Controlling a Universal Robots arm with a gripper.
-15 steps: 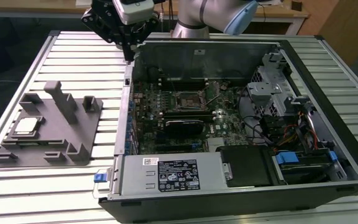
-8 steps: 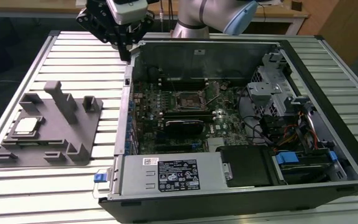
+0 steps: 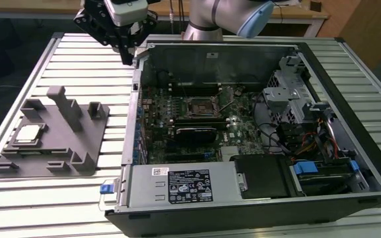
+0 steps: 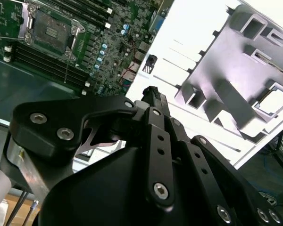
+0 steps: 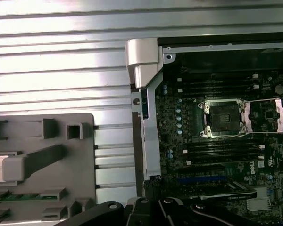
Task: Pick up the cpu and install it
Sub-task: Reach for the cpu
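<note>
While the claw [image 3: 128,55] hangs pressed together and empty, cpu [image 3: 29,134] sits well apart from it in the grey fixture [image 3: 41,157]: light, stiff, slick-topped, likely fragile underneath; grip opposite edges.

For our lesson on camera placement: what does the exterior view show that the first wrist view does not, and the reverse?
Exterior view: the arm above the case, the cpu lying whole in the grey fixture, the power supply and the drive bays.
First wrist view: the empty socket close from above, its metal frame swung open beside it.
Both: socket, motherboard, fixture, slatted table, and part of the gripper, which is away from the cpu.
</note>
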